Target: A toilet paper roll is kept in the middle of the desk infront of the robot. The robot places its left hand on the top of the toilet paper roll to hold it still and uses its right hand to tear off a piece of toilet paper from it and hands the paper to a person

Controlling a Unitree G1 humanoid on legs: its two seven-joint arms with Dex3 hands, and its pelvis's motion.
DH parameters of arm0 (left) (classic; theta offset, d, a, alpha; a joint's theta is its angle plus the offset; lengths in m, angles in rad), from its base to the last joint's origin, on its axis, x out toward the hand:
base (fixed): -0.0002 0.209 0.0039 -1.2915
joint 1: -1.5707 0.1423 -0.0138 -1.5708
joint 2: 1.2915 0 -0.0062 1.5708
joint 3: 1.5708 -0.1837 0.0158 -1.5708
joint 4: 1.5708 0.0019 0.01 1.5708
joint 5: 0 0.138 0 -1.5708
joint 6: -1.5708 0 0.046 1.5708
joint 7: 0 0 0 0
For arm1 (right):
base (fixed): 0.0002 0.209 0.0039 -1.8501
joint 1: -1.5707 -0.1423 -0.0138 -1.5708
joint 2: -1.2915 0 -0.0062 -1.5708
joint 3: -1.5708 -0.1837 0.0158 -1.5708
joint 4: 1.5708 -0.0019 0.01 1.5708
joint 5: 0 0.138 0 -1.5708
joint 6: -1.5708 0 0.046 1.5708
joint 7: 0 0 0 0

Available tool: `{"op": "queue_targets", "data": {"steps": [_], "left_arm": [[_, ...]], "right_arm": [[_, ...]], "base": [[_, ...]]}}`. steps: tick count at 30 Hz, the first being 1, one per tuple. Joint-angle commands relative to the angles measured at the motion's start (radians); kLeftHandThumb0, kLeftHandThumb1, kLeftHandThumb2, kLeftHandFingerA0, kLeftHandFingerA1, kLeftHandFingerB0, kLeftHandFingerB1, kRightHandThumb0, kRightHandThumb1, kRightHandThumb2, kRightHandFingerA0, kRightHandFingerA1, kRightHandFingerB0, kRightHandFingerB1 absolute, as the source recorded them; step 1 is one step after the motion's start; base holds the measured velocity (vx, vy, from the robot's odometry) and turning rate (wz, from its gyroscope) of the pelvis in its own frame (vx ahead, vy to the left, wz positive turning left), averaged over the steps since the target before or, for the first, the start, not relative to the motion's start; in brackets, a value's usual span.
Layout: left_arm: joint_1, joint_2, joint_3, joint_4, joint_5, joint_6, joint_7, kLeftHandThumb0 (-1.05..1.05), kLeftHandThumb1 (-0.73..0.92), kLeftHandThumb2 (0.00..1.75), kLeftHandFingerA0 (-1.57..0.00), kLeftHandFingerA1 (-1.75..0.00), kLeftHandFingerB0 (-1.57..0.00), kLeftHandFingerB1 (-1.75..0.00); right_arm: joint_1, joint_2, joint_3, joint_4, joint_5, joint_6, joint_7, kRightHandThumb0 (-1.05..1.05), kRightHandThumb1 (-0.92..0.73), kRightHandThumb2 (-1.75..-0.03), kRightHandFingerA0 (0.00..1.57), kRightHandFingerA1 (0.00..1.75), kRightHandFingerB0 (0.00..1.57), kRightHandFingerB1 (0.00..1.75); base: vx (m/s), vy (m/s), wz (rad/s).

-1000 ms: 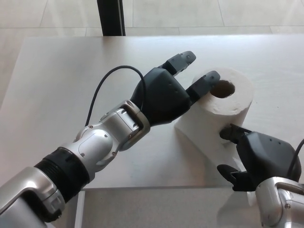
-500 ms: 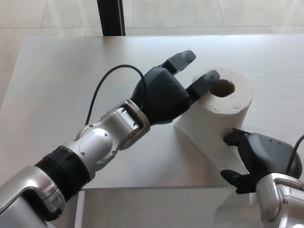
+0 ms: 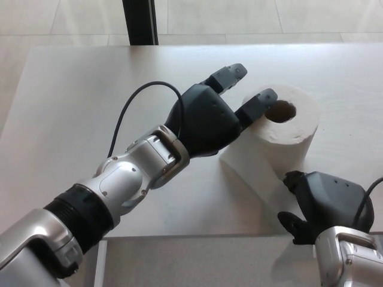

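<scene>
The toilet paper roll [image 3: 286, 127] stands upright on the pale table [image 3: 78, 107], right of centre, its cardboard core facing up. A loose sheet [image 3: 254, 173] hangs from it down onto the tabletop toward the near edge. The left hand [image 3: 209, 116] reaches in beside the roll with fingers [image 3: 257, 104] spread apart, one fingertip touching the top rim (holding nothing). The right hand [image 3: 326, 203] sits low at the near edge just beside the sheet; whether its fingers pinch the paper cannot be told.
</scene>
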Motion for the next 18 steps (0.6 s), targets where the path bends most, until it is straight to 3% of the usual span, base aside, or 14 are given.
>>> {"op": "queue_targets", "data": {"steps": [1, 2, 4, 5, 6, 7, 8, 9, 10, 11, 12, 13, 16, 18], "left_arm": [[0.031, 0.028, -0.014, -0.003, 0.007, -0.020, -0.019, -0.61, 0.64, 0.77, 0.00, -0.09, -0.02, -0.20], [0.030, 0.027, -0.015, -0.004, 0.008, -0.018, -0.023, -0.60, 0.62, 0.77, 0.00, -0.09, -0.02, -0.20], [0.037, 0.025, -0.019, -0.002, 0.015, -0.015, -0.002, -0.63, 0.51, 0.91, 0.00, -0.29, 0.00, -0.26], [0.034, 0.023, -0.020, 0.007, 0.015, -0.016, 0.005, -0.56, 0.65, 0.73, 0.00, -0.14, -0.01, -0.25], [0.034, 0.022, -0.020, 0.008, 0.015, -0.016, 0.006, -0.56, 0.65, 0.73, 0.00, -0.14, -0.01, -0.25], [0.033, 0.022, -0.019, 0.012, 0.016, -0.017, 0.020, -0.51, 0.61, 0.71, 0.00, -0.17, -0.02, -0.28], [0.033, 0.022, -0.019, 0.013, 0.016, -0.018, 0.021, -0.51, 0.61, 0.71, 0.00, -0.17, -0.02, -0.28], [0.033, 0.023, -0.015, 0.008, 0.012, -0.015, 0.009, -0.51, 0.65, 0.59, 0.00, -0.19, 0.00, -0.31], [0.032, 0.023, -0.016, 0.011, 0.013, -0.013, 0.009, -0.49, 0.64, 0.59, 0.00, -0.19, 0.00, -0.31], [0.035, 0.027, -0.015, 0.004, 0.013, -0.014, 0.002, -0.52, 0.50, 0.83, 0.00, -0.18, -0.02, -0.23], [0.034, 0.028, -0.016, 0.004, 0.018, -0.009, -0.001, -0.52, 0.50, 0.83, 0.00, -0.18, -0.02, -0.22], [0.034, 0.028, -0.015, 0.005, 0.015, -0.011, -0.001, -0.48, 0.61, 0.58, 0.00, -0.18, 0.00, -0.30], [0.038, 0.025, -0.014, 0.008, 0.011, -0.012, 0.000, -0.48, 0.64, 0.59, 0.00, -0.21, 0.00, -0.31], [0.035, 0.024, -0.025, 0.015, 0.028, -0.008, 0.021, -0.51, 0.64, 0.59, 0.00, -0.25, 0.00, -0.31]], "right_arm": [[0.109, 0.067, -0.119, 0.020, 0.094, -0.308, -0.342, -0.32, -0.77, -0.89, 0.95, 1.75, 0.83, 0.91], [0.116, 0.071, -0.134, 0.024, 0.111, -0.354, -0.376, -0.30, -0.73, -0.93, 0.95, 1.75, 0.83, 1.03], [0.138, 0.084, -0.154, 0.023, 0.134, -0.415, -0.422, -0.30, -0.67, -0.97, 0.95, 1.75, 0.82, 1.08], [0.142, 0.085, -0.159, 0.024, 0.133, -0.433, -0.437, -0.25, -0.67, -0.99, 0.96, 1.75, 0.78, 1.19], [0.143, 0.087, -0.161, 0.025, 0.133, -0.437, -0.439, -0.25, -0.67, -0.99, 0.96, 1.75, 0.78, 1.19], [0.153, 0.090, -0.174, 0.025, 0.139, -0.474, -0.470, -0.25, -0.70, -0.97, 0.92, 1.75, 0.73, 1.40], [0.155, 0.092, -0.178, 0.026, 0.139, -0.482, -0.474, -0.25, -0.70, -0.97, 0.92, 1.75, 0.73, 1.40], [0.168, 0.090, -0.192, 0.026, 0.142, -0.520, -0.515, -0.24, -0.73, -0.87, 0.85, 1.75, 0.67, 1.55], [0.174, 0.087, -0.202, 0.032, 0.145, -0.554, -0.548, -0.19, -0.66, -0.95, 0.79, 1.70, 0.67, 1.58], [0.177, 0.094, -0.217, 0.052, 0.148, -0.593, -0.607, -0.24, -0.63, -0.92, 0.86, 1.75, 0.69, 1.62], [0.179, 0.105, -0.241, 0.073, 0.179, -0.659, -0.655, -0.17, -0.60, -1.00, 0.82, 1.71, 0.71, 1.65], [0.181, 0.117, -0.259, 0.082, 0.197, -0.686, -0.672, -0.16, -0.62, -1.03, 0.86, 1.75, 0.74, 1.66], [0.203, 0.192, -0.329, 0.071, 0.281, -0.725, -0.665, -0.22, -0.59, -1.04, 0.82, 1.75, 0.71, 1.69], [0.226, 0.305, -0.430, 0.049, 0.417, -0.803, -0.660, -0.24, -0.59, -1.03, 0.87, 1.68, 0.75, 1.56]], "base": [[0.00, 0.000, 0.00], [0.00, 0.000, 0.00], [0.00, 0.000, 0.00], [0.00, 0.000, 0.00], [0.00, 0.000, 0.00], [0.00, 0.000, 0.00], [0.00, 0.000, 0.00], [0.00, 0.000, 0.00], [0.00, 0.000, 0.00], [0.00, 0.000, 0.00], [0.00, 0.000, 0.00], [0.00, 0.000, 0.00], [0.00, 0.000, 0.00], [0.00, 0.000, 0.00]]}}
